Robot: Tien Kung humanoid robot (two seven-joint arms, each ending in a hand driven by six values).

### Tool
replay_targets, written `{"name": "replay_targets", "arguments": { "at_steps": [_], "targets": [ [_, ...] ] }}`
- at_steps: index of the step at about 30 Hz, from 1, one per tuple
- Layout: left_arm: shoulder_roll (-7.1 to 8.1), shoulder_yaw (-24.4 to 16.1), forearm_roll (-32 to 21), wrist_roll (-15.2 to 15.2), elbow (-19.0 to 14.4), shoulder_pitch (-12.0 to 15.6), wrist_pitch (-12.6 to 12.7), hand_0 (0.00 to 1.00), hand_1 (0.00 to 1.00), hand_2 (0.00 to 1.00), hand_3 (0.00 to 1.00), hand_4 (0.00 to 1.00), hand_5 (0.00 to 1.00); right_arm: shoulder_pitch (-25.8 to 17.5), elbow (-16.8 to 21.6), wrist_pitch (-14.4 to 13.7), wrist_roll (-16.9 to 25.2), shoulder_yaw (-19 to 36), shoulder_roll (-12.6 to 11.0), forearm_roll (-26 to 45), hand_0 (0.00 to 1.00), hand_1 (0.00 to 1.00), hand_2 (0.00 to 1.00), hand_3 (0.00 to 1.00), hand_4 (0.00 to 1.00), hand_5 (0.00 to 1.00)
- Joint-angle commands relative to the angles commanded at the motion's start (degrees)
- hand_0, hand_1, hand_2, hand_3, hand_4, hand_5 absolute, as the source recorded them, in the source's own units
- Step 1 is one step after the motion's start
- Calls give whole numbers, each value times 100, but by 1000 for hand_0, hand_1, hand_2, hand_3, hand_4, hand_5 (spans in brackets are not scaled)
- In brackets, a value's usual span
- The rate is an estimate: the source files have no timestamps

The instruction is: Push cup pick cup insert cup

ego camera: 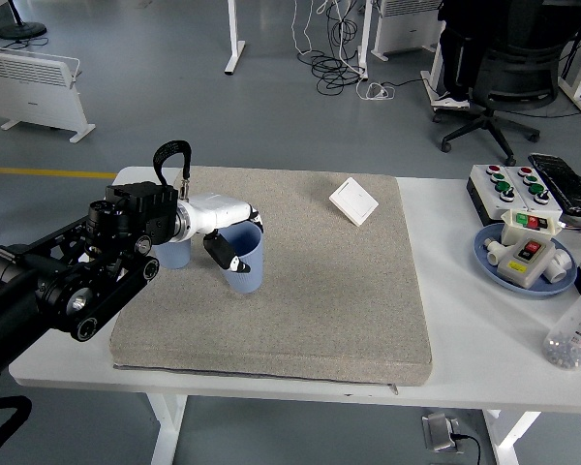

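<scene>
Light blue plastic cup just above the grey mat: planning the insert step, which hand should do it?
Left. The left hand already grips the light blue plastic cup beside the second blue cup; no right arm shows.

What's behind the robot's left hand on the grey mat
A second blue cup stands just behind the left hand, mostly covered by the wrist; only its lower body shows. The hand itself grips the nearer blue cup just above the grey mat. The hidden cup's rim cannot be seen.

Grey floor (174, 87), white radiator (34, 82), black office chair (499, 68), tangled cables (334, 63)
</scene>
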Motion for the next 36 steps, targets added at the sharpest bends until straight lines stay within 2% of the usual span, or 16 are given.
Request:
{"name": "replay_targets", "arguments": {
  "at_steps": [1,4,8,10,12,14,18,26,36],
  "targets": [
    [8,-2,-4,3,-21,-6,-5,430,453,479,462,266,2,-1,0,0,0,0,0,2,752,632,640,563,81,442],
    [175,-18,-115,95,-272,-151,-131,430,453,479,462,266,2,-14,0,-3,-1,24,3,-10,752,632,640,563,81,442],
    [404,-49,-266,179,-388,-356,-254,429,452,467,451,272,2,-27,0,-4,-2,31,-1,-4,752,632,639,563,81,442],
    [484,-66,-292,195,-388,-430,-285,429,452,467,451,272,2,-32,0,-6,-1,36,-3,-5,752,632,639,563,81,442],
    [651,-80,-281,219,-354,-596,-340,431,454,467,451,270,2,-38,0,-9,0,41,-8,-9,752,633,639,563,81,445],
    [755,-54,-230,230,-313,-698,-369,431,454,467,451,270,2,-42,0,-10,0,40,-11,-12,752,633,639,563,81,445],
    [893,-19,6,243,-166,-862,-425,430,455,465,454,271,2,-53,0,-12,-1,37,-17,-24,752,633,638,563,80,441],
    [921,-81,182,212,273,-993,-443,432,452,467,455,274,2,-55,0,-12,-11,15,-21,-46,752,632,638,563,80,444],
    [720,-63,452,127,788,-1040,-389,438,459,470,463,278,2,-44,0,-11,-11,-42,-26,-27,752,632,637,563,79,444]
  ]
}}
